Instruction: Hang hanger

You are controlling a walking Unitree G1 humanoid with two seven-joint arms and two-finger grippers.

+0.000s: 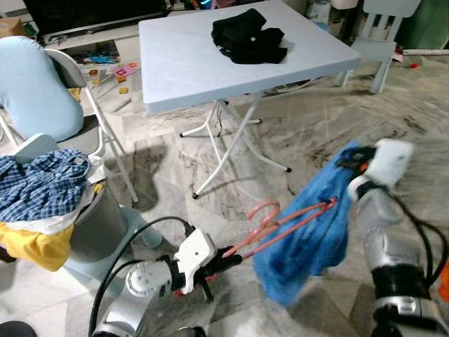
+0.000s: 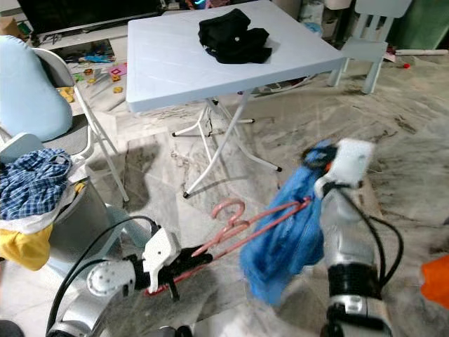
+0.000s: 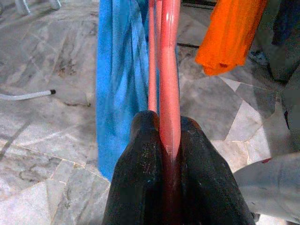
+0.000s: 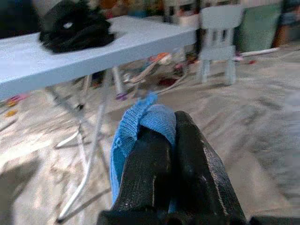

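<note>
The step in hand looks like parting the bare hanger from the blue garment. The left gripper [image 1: 210, 270], at seven o'clock in the head view, has its fingers clenched on the thin, smooth pink plastic hanger [image 1: 280, 223], which slants up towards three o'clock. Behind its far end hangs a soft, ribbed blue knitted garment [image 1: 312, 235], a fold pinched in the right gripper [image 4: 164, 154]. Next, I judge, the curved hook needs aiming at a rail, not in view. A crumpled black cloth [image 1: 247, 35] lies on the white folding table [image 1: 175, 63] at twelve o'clock.
</note>
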